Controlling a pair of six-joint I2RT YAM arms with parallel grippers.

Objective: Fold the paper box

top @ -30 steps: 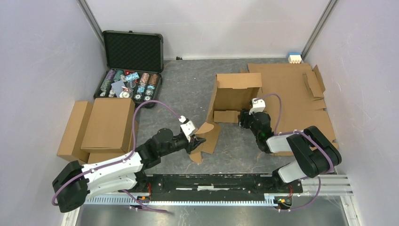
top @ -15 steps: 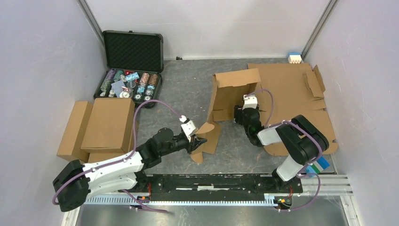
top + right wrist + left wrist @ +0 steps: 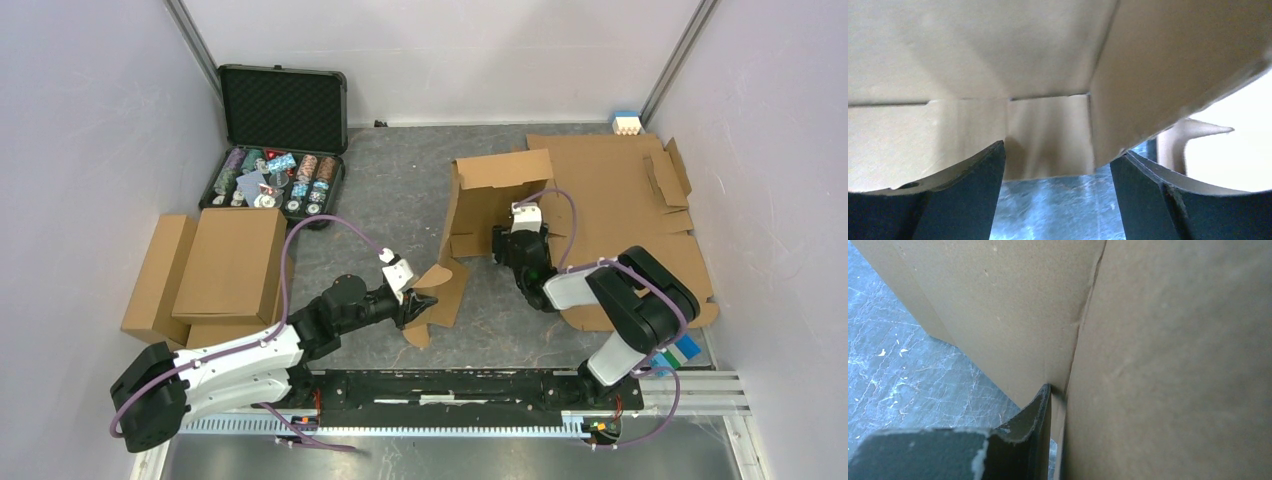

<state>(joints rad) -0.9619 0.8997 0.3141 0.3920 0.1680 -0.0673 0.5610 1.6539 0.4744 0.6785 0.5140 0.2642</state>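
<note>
The paper box [image 3: 490,205] is a brown cardboard sheet, half raised, standing mid-table with a top flap leaning over. Its near-left flap [image 3: 440,285] curls toward my left gripper [image 3: 422,303], which is shut on it. In the left wrist view one dark finger [image 3: 1023,440] presses against the cardboard [image 3: 1158,340]; the other finger is hidden behind it. My right gripper [image 3: 497,243] sits low at the box's open near side, open. In the right wrist view its fingers [image 3: 973,190] stand wide apart with cardboard and table between them, and the box's inner wall [image 3: 1048,75] is just ahead.
An open black case of poker chips [image 3: 280,140] sits at the back left. Stacked brown folded boxes [image 3: 220,265] lie at the left. Flat cardboard sheets [image 3: 630,200] cover the right side under my right arm. A small blue-white block [image 3: 626,123] is in the back right corner.
My right gripper has moved left, closer to the box, and opened wider. The box's top flap has turned slightly. The left gripper has held its grip almost still.
</note>
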